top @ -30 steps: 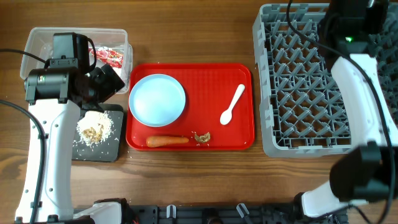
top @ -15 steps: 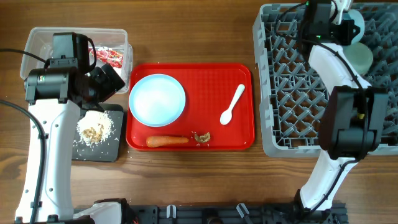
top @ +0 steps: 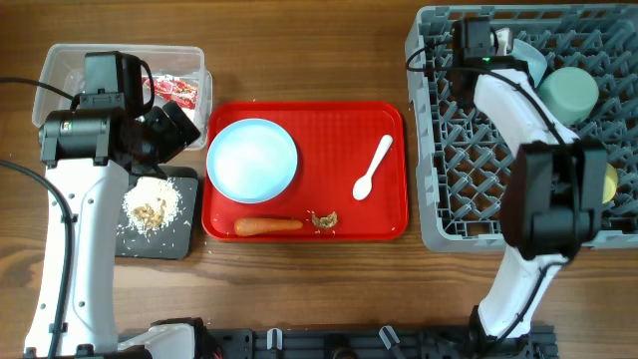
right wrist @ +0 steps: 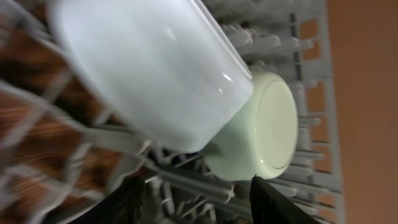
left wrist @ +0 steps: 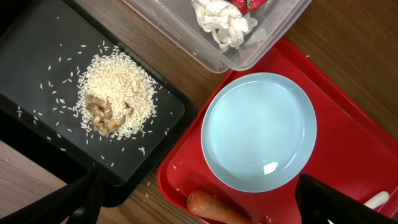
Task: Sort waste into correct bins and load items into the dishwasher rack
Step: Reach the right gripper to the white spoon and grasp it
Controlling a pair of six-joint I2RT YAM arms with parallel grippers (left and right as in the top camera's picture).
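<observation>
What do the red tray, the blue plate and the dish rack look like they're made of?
Red tray: probably moulded plastic, matte, with a fine textured surface and rounded rim. Light blue plate: smooth and glossy, showing a bright highlight; melamine or glazed ceramic, can't tell. Rack: grey moulded plastic, dull finish, one-piece lattice of pegs.

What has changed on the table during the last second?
The right arm swung left across the far end of the dishwasher rack, uncovering the pale green cup or bowl. Its gripper, closed before, has started opening. The left arm and everything on the red tray stayed put.
</observation>
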